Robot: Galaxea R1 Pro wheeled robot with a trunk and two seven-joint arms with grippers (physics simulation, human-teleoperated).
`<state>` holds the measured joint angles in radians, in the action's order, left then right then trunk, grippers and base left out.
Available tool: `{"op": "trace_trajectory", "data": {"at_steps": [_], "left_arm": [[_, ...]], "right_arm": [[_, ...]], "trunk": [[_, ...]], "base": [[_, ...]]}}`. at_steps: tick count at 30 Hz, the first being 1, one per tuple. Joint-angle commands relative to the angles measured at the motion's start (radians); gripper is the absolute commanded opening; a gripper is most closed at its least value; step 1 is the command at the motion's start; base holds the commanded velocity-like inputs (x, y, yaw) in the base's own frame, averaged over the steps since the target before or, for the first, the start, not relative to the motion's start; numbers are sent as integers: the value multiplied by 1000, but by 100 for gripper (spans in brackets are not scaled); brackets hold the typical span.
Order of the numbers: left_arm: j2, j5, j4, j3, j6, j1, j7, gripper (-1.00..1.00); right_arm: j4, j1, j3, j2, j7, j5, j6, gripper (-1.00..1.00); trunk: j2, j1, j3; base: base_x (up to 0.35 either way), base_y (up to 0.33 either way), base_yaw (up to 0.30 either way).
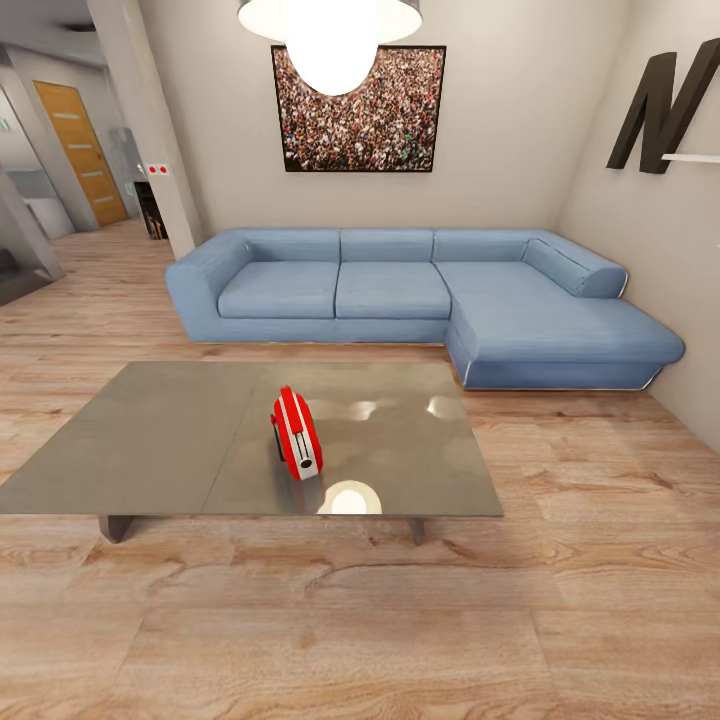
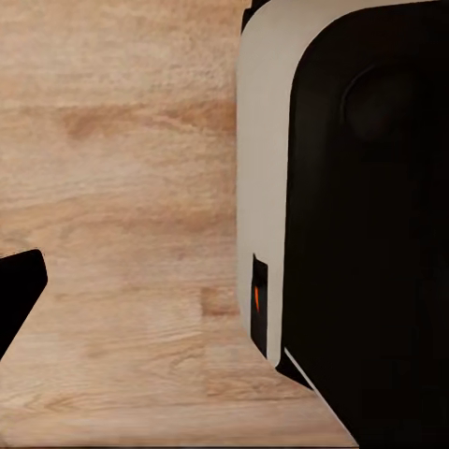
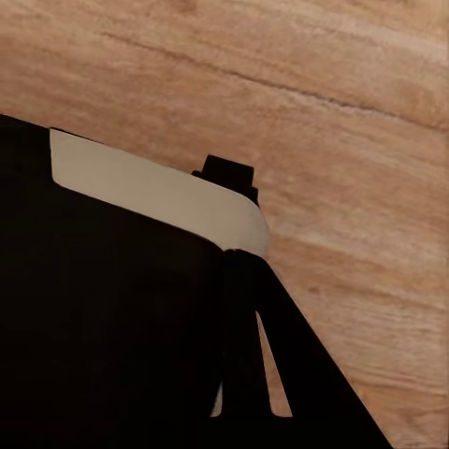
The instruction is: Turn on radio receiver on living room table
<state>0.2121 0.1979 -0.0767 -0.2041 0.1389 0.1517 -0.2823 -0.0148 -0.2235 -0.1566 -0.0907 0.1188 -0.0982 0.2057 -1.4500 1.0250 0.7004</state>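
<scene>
1. the red radio receiver (image 1: 297, 433) stands upright on the low grey counter (image 1: 150, 440), near its front edge and about mid-width, its narrow white-trimmed end turned toward the camera.
2. behind the counter sit a blue corner sofa (image 1: 400, 300) and a framed crowd picture (image 1: 359, 108) on the wall; a ceiling lamp (image 1: 330, 30) hangs overhead and its glare lands on the counter top just beside the radio.
3. the wrist views look down at the wooden floor (image 2: 122, 187) past the robot's own dark-and-white body panels (image 2: 374, 234); i cannot tell whether either end effector is spread or closed, since no fingertips are clearly shown.
4. whether the radio is already switched on cannot be read here: no dial, light or switch is legible at this size.
5. risks, as a judgement: the radio is tall and thin on a slick, glossy top, so a sideways push on it could tip it over or slide it toward the front edge.
6. the counter is low, so an arm reaching down from this stance could knock the front rim or the radio's side before it finds the control.
7. the glare patch next to the radio could hide small details of its face.
</scene>
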Motion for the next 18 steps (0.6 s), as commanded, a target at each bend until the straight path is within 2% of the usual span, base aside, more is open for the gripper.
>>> {"op": "trace_trajectory", "data": {"at_steps": [1,5,13,18], "left_arm": [[0,0,0,0,-5,-1,1,100],[-2,0,0,0,-12,-1,1,100],[-9,-1,2,0,-13,-1,0,100],[-26,-4,3,0,-13,-1,-1,100]], "right_arm": [[-1,0,0,1,0,0,-20,-100],[-3,1,0,5,-1,1,-70,-100],[-4,1,0,15,-1,2,-83,-100],[-4,1,1,21,-1,1,-84,-100]], "trunk": [[0,0,0],[0,0,0],[0,0,0],[0,0,0]], "base": [[0,0,0],[0,0,0],[0,0,0],[0,0,0]]}}
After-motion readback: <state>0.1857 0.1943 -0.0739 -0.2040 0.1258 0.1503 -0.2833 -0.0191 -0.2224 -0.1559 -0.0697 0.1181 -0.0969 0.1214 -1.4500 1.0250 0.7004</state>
